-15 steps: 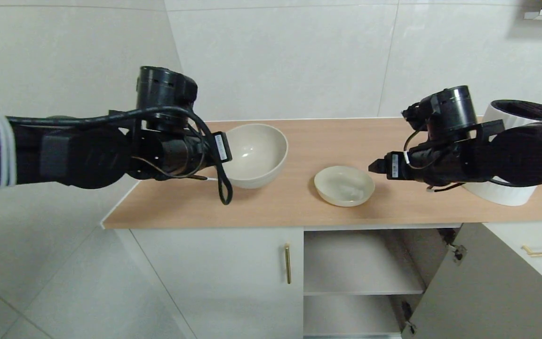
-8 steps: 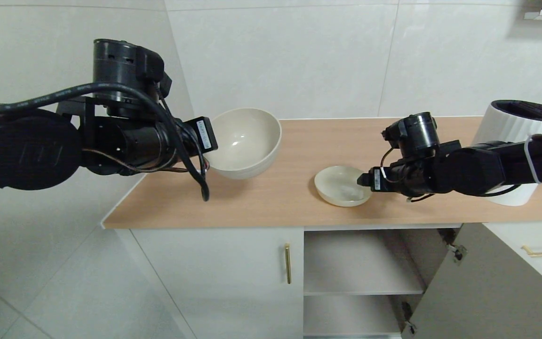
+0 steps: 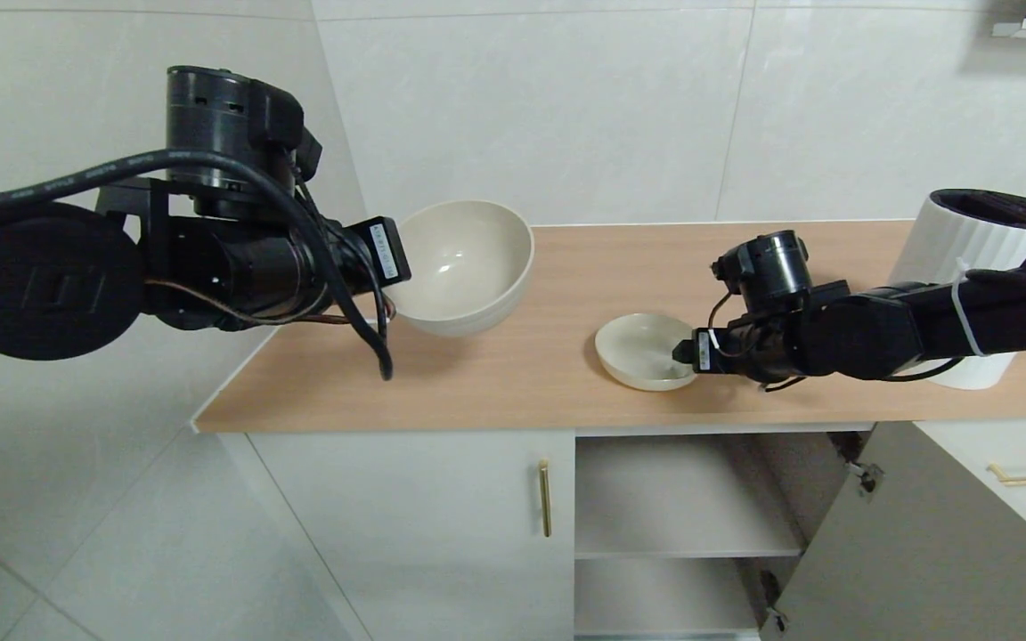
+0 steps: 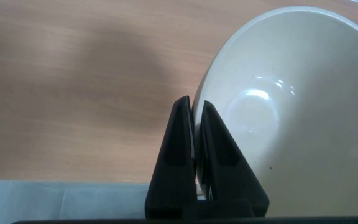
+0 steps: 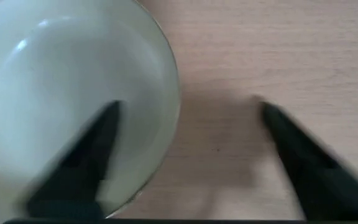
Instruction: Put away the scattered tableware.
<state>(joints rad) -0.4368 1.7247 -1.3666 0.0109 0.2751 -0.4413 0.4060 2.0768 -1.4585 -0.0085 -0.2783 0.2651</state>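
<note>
A large cream bowl (image 3: 468, 267) is held tilted over the left end of the wooden table (image 3: 557, 392), with its opening turned up and toward the left arm. It appears to be raised off the table surface, and a shadow is cast on the wood beneath it. The left hand (image 4: 194, 115) is closed on this bowl. In the left wrist view its two dark fingers (image 4: 179, 130) are pressed close together with the near rim pinched between them, one finger inside the wall and one outside.

A small pale bowl (image 3: 642, 350) is seen resting flat on the table, right of the table's middle and not far from its front edge. The two bowls are well apart. The right hand (image 3: 680, 352) is held low over the table at the right side of the small bowl, with its fingers spread wide. In the right wrist view one finger (image 5: 98, 149) is seen over the inside of the bowl and the other over bare wood outside it, so the rim lies between them. Nothing is gripped by this hand.

A white ribbed container (image 3: 967, 231) with a dark opening stands at the right end of the table, behind the right arm. Under the table, a white cabinet door with a gold handle (image 3: 544, 499) is shut below the left half. Beside it an open compartment with a shelf (image 3: 682, 507) is shown, its door (image 3: 905, 552) swung out to the right.
</note>
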